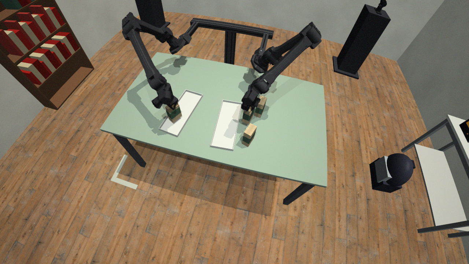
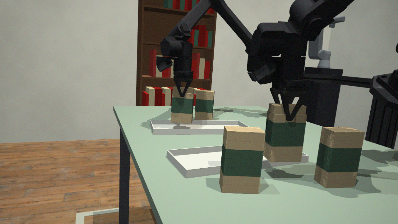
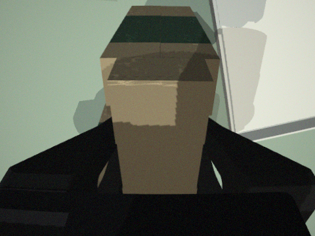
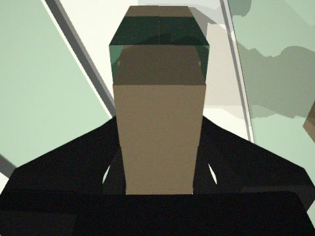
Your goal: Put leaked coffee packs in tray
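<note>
Five tan coffee packs with green bands are on or over the green bench. My left gripper (image 1: 246, 110) (image 2: 289, 118) is shut on the top of one pack (image 1: 247, 116) (image 2: 284, 133) (image 3: 159, 105) and holds it upright above the bench at the long edge of the near white tray (image 1: 226, 124) (image 2: 200, 160). My right gripper (image 1: 171, 106) (image 2: 182, 94) is shut on another pack (image 1: 173, 113) (image 2: 182, 109) (image 4: 159, 105), upright a little above the far white tray (image 1: 181, 112) (image 2: 200, 126). Both trays are empty.
Three packs stand on the bench: one (image 1: 250, 134) (image 2: 241, 160) beside the near tray's front end, one (image 1: 261, 106) (image 2: 338, 157) just behind my left gripper, and one (image 2: 204, 104) beside the far tray, close to my right gripper.
</note>
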`<state>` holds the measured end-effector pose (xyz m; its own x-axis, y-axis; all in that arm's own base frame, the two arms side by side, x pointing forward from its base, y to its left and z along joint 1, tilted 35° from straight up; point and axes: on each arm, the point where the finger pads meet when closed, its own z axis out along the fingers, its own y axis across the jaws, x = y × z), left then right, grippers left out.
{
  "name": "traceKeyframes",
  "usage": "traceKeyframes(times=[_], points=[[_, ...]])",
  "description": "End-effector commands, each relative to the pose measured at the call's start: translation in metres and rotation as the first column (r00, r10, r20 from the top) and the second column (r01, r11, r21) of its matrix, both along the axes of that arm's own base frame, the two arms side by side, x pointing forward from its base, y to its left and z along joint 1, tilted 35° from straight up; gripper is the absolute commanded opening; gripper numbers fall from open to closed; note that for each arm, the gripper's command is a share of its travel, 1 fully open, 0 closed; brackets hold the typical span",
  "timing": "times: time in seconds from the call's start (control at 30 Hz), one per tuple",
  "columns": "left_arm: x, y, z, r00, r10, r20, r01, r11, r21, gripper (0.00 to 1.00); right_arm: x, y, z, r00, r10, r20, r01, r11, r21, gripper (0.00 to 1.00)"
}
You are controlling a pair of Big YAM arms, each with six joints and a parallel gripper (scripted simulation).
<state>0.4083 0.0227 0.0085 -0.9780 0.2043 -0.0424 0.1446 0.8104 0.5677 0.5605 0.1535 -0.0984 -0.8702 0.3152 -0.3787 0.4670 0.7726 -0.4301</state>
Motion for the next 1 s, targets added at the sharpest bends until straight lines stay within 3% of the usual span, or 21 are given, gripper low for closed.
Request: traceKeyframes(times=[0.0,0.07,0.27,0.4,0.83,0.87,0.97], points=[[0.021,-0.017,0.009,0.999,0.005,0.049,-0.005,1.000,-0.007,0.23,0.020,0.011,0.003,0.999,0.015,0.037,-0.016,1.000,0.017,0.23],[0.022,-0.024,0.004,0.999,0.005,0.048,-0.004,1.000,-0.008,0.23,0.017,0.026,0.002,0.998,0.042,0.040,-0.043,0.999,0.019,0.23],[0.025,-0.045,-0.009,0.999,0.004,0.048,-0.004,1.000,-0.009,0.23,0.016,-0.005,-0.007,1.000,0.004,0.024,-0.004,1.000,0.011,0.23],[0.027,-0.059,-0.017,0.999,0.004,0.048,-0.004,1.000,-0.010,0.23,0.007,-0.002,-0.018,1.000,0.021,0.006,-0.021,1.000,0.003,0.23],[0.034,-0.098,-0.041,0.999,0.004,0.047,-0.003,1.000,-0.013,0.23,0.015,0.001,-0.007,0.999,0.013,0.030,-0.014,1.000,0.014,0.23],[0.034,-0.101,-0.044,0.999,0.004,0.047,-0.003,1.000,-0.013,0.23,0.026,0.000,0.001,0.998,0.014,0.056,-0.015,1.000,0.024,0.23],[0.036,-0.112,-0.050,0.999,0.003,0.047,-0.003,1.000,-0.014,0.23,0.024,-0.003,-0.006,0.999,0.012,0.046,-0.013,1.000,0.020,0.23]])
